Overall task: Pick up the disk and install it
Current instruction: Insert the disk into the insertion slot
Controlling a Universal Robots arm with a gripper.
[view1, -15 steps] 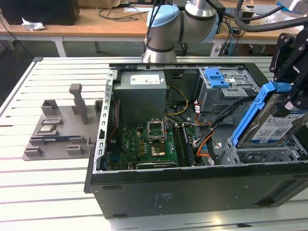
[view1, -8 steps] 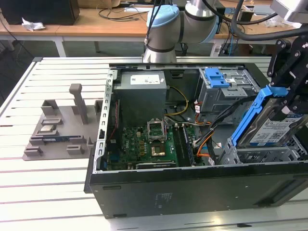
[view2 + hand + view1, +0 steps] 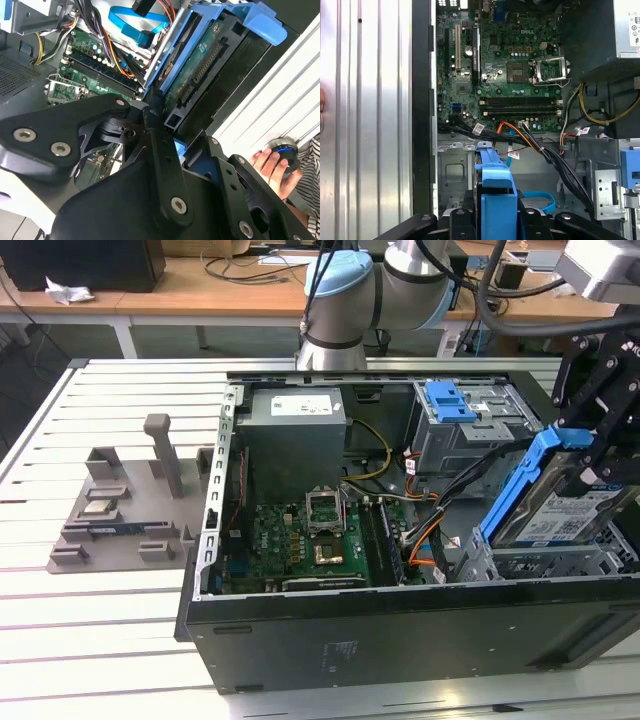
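The black sheet-metal wall of an open desktop computer case stands nearest in the exterior view, the machine lying on its side on a white slatted table. At the end of the case on the exterior view's right, the robot arm's black jointed metal claw is clamped on the flat rectangular silver metal disk, which carries a white-and-blue label and a blue plastic frame.

The disk hangs directly beneath the claw and is tilted. Its long axis slopes from the claw down toward the inside of the case. Its lower end sits just above the grey perforated metal drive cage and, by the look of it, is not yet seated there.

In the first wrist view the claw closes on the blue frame from both sides. In the second wrist view the disk shows its green circuit-board underside. The green motherboard lies well apart, toward the exterior view's left. A person's hand holds a small round black-and-blue object beside the case.
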